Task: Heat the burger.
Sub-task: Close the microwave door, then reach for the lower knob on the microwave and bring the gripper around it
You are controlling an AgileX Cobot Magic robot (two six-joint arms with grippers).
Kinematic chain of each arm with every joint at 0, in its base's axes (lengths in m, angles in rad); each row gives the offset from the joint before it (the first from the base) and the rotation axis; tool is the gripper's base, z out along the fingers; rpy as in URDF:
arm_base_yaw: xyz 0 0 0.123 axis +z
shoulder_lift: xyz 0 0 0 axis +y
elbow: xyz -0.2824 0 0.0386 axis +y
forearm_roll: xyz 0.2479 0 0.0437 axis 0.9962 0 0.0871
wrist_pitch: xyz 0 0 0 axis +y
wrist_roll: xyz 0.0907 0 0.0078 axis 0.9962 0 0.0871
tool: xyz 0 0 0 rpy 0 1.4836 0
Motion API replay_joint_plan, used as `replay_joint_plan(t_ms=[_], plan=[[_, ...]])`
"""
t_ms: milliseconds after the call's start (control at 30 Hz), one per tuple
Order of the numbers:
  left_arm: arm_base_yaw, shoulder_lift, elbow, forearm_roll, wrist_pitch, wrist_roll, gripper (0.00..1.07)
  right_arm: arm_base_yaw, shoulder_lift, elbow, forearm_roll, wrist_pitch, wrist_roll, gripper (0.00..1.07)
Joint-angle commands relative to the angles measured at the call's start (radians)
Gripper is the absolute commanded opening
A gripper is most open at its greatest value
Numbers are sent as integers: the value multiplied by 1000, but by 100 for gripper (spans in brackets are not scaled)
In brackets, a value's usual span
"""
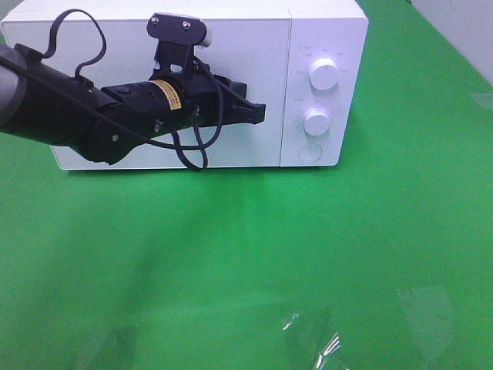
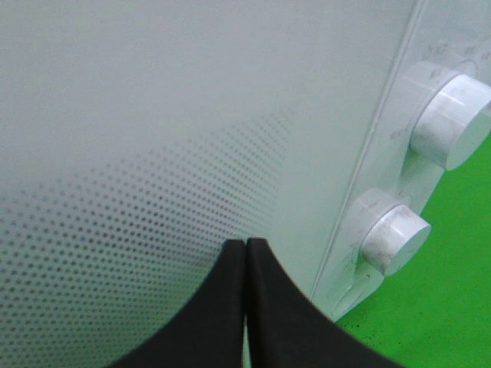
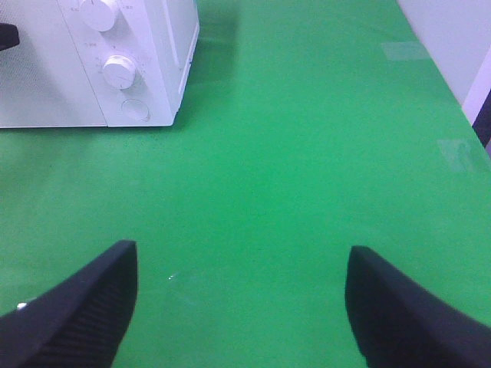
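Observation:
The burger is out of view. A white microwave (image 1: 254, 46) stands at the back of the green table with its door shut. My left gripper (image 1: 260, 112) is shut and empty, its tips right at the door's right edge, close to the control panel. In the left wrist view the two black fingers (image 2: 230, 307) press together in front of the dotted door glass (image 2: 138, 230). My right gripper (image 3: 242, 307) is open over bare green cloth, well away from the microwave (image 3: 92, 69), holding nothing.
Two white knobs (image 1: 323, 74) (image 1: 316, 120) and a round door button (image 1: 309, 149) sit on the microwave's right panel. Green cloth (image 1: 246, 262) covers the table in front. A pale wall edge shows at the far right (image 3: 479, 46).

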Motion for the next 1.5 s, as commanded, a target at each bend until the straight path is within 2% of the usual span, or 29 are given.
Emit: replay_joint_plan(t_ms=[33,200,233,267,300,333,367,400,433,467,500,533,567,667,733,833,967,1067,1133,1167,1200,1233,1267,1300,1367,1400,1433,1467,1500], plan=[[12,-33,5,-66,-55,-14,0,-3,-26,4,3,-8,-4,73],[-45,-94,84,-68,44,-13,0,-3,-26,4,3,-8,-4,73],[-66,-122,110,-68,102,-13,6,-3,-26,4,3,-8,-4,73],[-66,-122,110,-68,102,-13,6,-3,-26,4,3,-8,-4,73],[-81,-151,132,-67,170,-13,22,-3,-26,4,3,-8,-4,73],[-91,-184,153,-67,247,-13,48,-3,-26,4,3,-8,-4,73],[-91,-184,153,-67,247,-13,48,-3,-26,4,3,-8,-4,73],[-92,-200,163,-67,286,-13,65,-3,-26,4,3,-8,-4,73],[-92,-200,163,-67,286,-13,65,-3,-26,4,3,-8,-4,73],[-90,-229,175,-70,377,-17,96,-3,-26,4,3,-8,-4,73],[-91,-260,177,-74,482,-17,99,-3,-26,4,3,-8,-4,73],[-91,-260,177,-74,482,-17,99,-3,-26,4,3,-8,-4,73],[-91,-292,178,-74,609,-17,98,-3,-26,4,3,-8,-4,73],[-91,-310,178,-74,661,-17,98,-3,-26,4,3,-8,-4,73],[-91,-371,178,-91,934,-17,98,-3,-26,4,3,-8,-5,73],[-91,-388,178,-103,985,-17,98,-3,-26,4,3,-8,-5,73],[-81,-469,178,-116,1211,-13,98,-3,-26,4,3,-8,-5,73],[-57,-493,178,-118,1270,-14,98,-3,-26,4,3,-8,-5,73],[1,-529,178,-123,1349,-13,98,-3,-26,4,3,-8,-5,73],[1,-529,178,-123,1349,-13,98,-3,-26,4,3,-8,-5,73],[50,-554,178,-128,1394,-5,98,-3,-26,4,3,-8,-5,73],[50,-554,178,-128,1394,-5,98,-3,-26,4,3,-8,-5,73],[110,-582,178,-128,1436,7,98,-3,-26,4,3,-8,-5,73],[110,-582,178,-128,1436,7,98,-3,-26,4,3,-8,-5,73],[206,-634,178,-132,1486,45,98,-3,-26,4,3,-8,-5,73],[206,-634,178,-132,1486,45,98,-3,-26,4,3,-8,-5,73],[275,-667,178,-145,1518,70,98,-3,-26,4,3,-8,-5,73],[275,-667,178,-145,1518,70,98,-3,-26,4,3,-8,-5,73],[313,-686,178,-145,1534,84,98,-3,-26,4,3,-8,-5,73]])
